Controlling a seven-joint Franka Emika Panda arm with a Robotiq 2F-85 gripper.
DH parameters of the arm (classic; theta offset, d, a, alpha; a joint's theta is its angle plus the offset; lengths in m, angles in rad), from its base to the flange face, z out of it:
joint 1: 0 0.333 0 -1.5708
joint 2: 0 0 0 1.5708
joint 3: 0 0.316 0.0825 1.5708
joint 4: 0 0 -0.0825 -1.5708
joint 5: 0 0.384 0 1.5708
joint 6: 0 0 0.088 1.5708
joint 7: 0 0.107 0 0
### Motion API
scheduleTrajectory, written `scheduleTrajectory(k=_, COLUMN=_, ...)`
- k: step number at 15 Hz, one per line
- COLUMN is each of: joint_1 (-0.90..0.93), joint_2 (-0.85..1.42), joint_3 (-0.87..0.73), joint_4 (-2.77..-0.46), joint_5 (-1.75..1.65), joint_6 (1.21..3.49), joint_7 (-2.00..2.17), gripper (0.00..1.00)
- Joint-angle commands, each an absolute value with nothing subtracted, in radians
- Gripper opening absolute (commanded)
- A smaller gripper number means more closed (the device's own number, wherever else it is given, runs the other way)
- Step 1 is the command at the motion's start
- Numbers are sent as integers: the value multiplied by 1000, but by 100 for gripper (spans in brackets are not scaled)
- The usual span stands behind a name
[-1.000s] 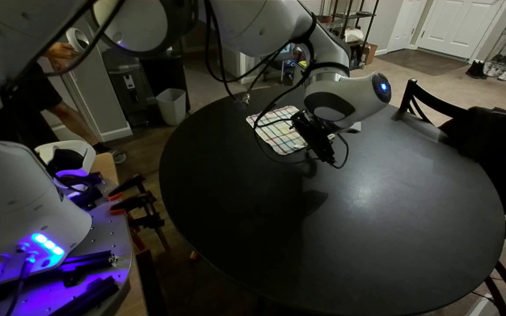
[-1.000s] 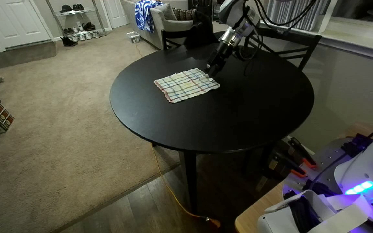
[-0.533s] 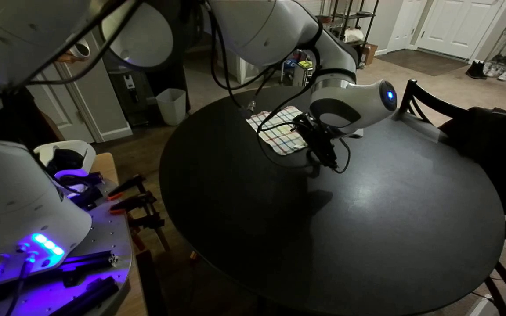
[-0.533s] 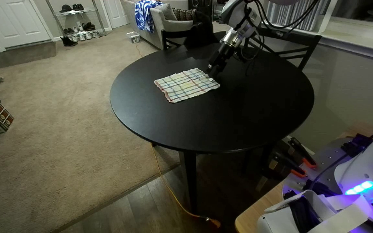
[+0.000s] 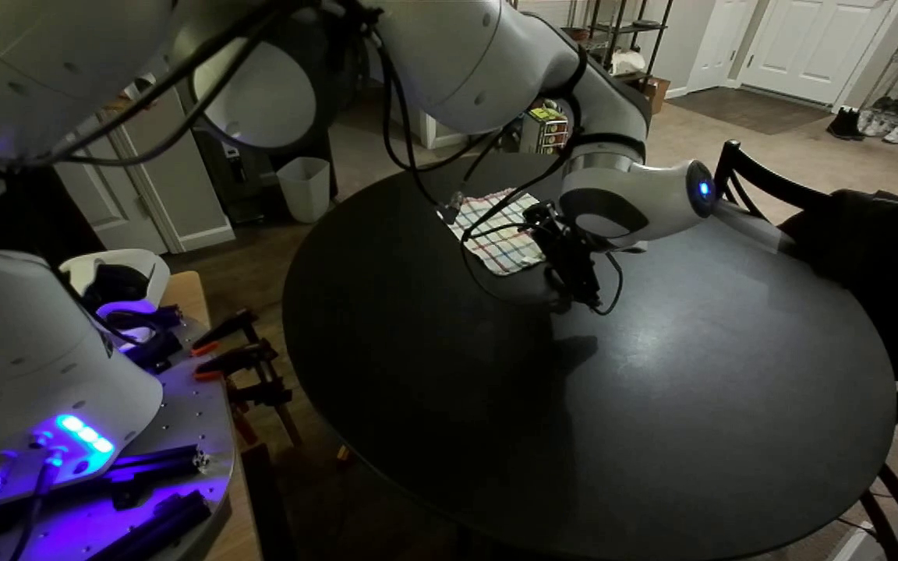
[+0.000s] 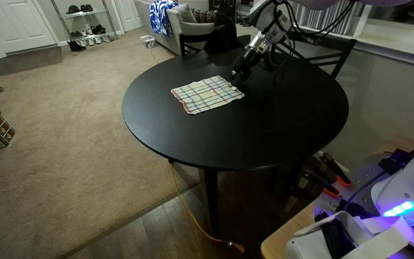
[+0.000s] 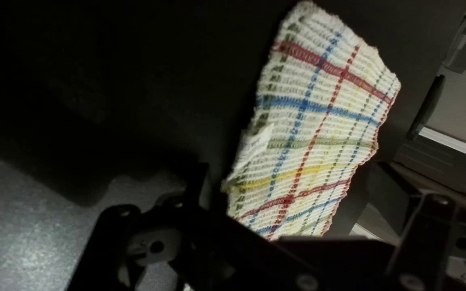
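Seemingly at the reaching step, with empty, widely parted jaws near the checked cloth lying toward the edge of the worktop nearest the carpet, next needing careful alignment.

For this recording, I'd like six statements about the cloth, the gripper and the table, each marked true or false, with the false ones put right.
1. The checked cloth lies on the dark round table. True.
2. The gripper stands open. True.
3. The cloth is in the gripper's grip. False: the gripper holds nothing.
4. The cloth is plain, with no lines on it. False: red, blue, yellow and green lines cross it.
5. In the wrist view, a white tag shows at one edge of the cloth. True.
6. The cloth hangs over the rim of the table. False: all of it lies within the tabletop.
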State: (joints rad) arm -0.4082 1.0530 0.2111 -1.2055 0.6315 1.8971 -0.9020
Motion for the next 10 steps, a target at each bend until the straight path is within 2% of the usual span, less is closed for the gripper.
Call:
scheduleTrajectory(k=1, joint_1=-415, joint_2=1094, joint_3=223, joint_4=-1165, joint_5=664, joint_6=1857, joint_7=-942, gripper=100)
scheduleTrajectory(k=10, joint_1=-406, joint_2=1120, joint_3=226, joint_4=-1125, joint_5=658, joint_6=1838, joint_7=-930, gripper=100)
